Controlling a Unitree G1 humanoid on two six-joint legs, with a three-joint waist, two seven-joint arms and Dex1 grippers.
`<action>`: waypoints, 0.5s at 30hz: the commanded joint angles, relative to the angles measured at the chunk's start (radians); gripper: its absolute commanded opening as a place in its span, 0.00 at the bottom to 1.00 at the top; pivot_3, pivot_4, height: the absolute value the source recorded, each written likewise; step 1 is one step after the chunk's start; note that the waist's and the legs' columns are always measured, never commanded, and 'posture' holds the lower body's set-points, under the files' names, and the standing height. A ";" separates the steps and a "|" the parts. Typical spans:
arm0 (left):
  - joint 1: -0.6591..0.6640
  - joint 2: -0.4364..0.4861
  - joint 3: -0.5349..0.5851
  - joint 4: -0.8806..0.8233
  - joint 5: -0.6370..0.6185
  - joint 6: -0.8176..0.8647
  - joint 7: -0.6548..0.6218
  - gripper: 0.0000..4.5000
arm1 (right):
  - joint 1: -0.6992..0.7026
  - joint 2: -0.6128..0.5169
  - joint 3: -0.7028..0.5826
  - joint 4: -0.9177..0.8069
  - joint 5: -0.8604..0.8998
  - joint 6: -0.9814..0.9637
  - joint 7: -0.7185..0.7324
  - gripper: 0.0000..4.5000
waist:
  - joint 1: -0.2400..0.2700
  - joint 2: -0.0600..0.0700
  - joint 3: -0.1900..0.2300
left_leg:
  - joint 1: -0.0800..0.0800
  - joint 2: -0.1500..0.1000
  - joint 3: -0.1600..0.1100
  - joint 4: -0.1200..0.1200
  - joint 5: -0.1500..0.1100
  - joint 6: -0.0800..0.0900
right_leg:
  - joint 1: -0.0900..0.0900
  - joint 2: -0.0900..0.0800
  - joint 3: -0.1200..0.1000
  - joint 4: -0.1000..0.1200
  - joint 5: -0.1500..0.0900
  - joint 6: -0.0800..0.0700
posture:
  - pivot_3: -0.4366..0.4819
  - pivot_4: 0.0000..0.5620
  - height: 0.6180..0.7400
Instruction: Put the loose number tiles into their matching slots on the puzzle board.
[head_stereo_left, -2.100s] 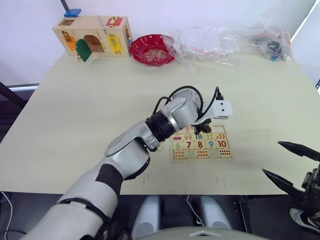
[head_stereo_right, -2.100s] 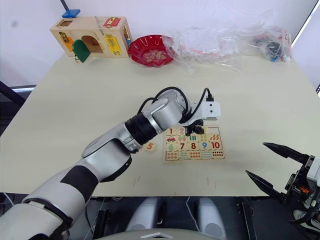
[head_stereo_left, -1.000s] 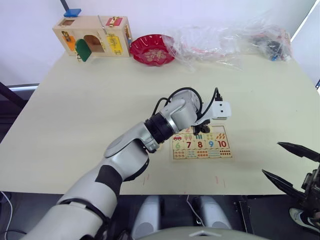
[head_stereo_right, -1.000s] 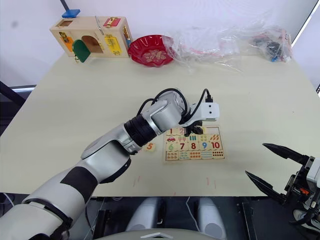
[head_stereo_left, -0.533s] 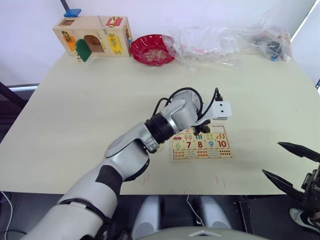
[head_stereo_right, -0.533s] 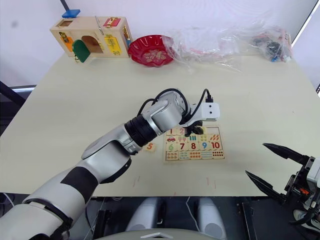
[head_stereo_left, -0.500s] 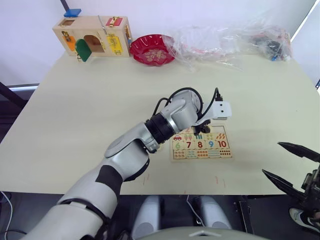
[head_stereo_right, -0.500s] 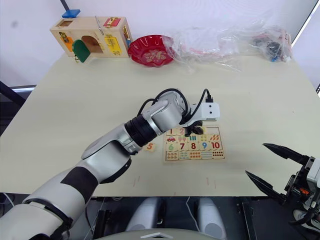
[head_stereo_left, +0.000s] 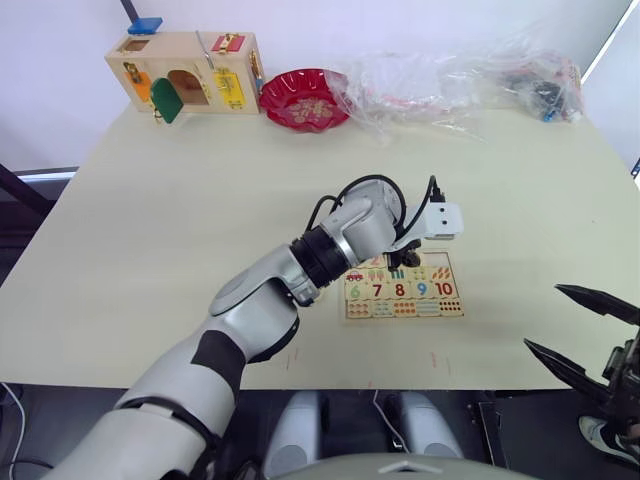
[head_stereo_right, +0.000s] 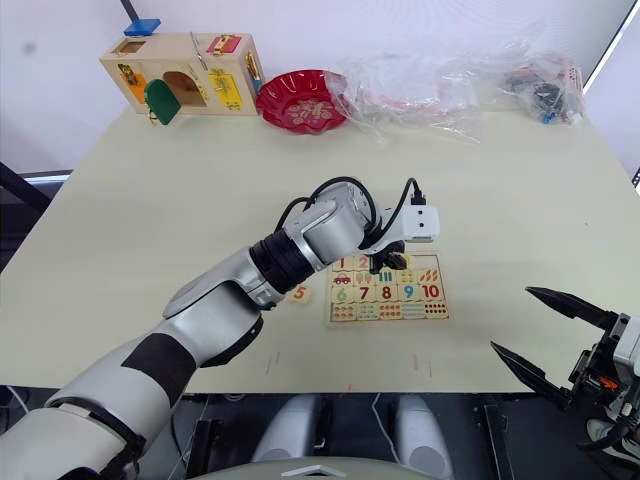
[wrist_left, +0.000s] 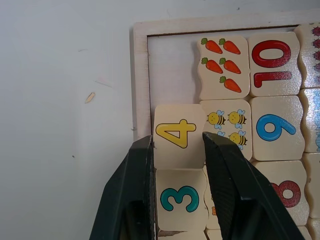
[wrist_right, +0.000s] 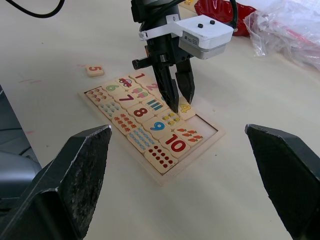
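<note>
Pinching the yellow 4 tile (wrist_left: 176, 142) between my left gripper (wrist_left: 176, 165) fingers, I see it over the puzzle board (wrist_left: 141, 80) top row beside the seated 3 tile (wrist_left: 181, 199), the end slot (wrist_left: 172, 70) bare, the right gripper (wrist_right: 185, 165) spread wide off the board.

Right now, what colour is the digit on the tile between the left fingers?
Yellow: the 4 tile, best in the left wrist view.

Yellow 4 on a pale wooden tile (wrist_left: 177, 141); teal 3 on the tile (wrist_left: 181, 199) beside it; red 10 (wrist_left: 271, 63), blue 9 (wrist_left: 274, 129), orange carrots (wrist_left: 222, 65), yellow bees (wrist_left: 226, 120) across the pale puzzle board (wrist_left: 141, 80); black gripper fingers (wrist_left: 131, 194)
</note>
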 joint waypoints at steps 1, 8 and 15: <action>-0.008 -0.004 0.011 -0.038 -0.005 0.001 -0.009 0.21 | 0.007 0.003 -0.003 -0.033 0.008 -0.012 -0.006 1.00 | 0.000 0.000 0.000 | 0.000 0.000 0.000 0.000 0.000 0.000 | 0.000 0.000 0.000 0.000 0.000 0.000 | 0.48 0.27 1.00; -0.011 -0.006 0.017 -0.031 -0.005 0.004 -0.006 0.21 | 0.008 0.003 0.001 -0.032 0.007 -0.012 -0.006 1.00 | 0.000 0.000 0.000 | 0.000 0.000 0.000 0.000 0.000 0.000 | 0.000 0.000 0.000 0.000 0.000 0.000 | 0.48 0.27 1.00; -0.010 -0.005 0.017 -0.032 -0.006 0.003 -0.006 0.21 | 0.005 0.006 0.009 -0.028 0.004 -0.016 -0.004 1.00 | 0.000 0.000 0.000 | 0.000 0.000 0.000 0.000 0.000 0.000 | 0.000 0.000 0.000 0.000 0.000 0.000 | 0.48 0.27 1.00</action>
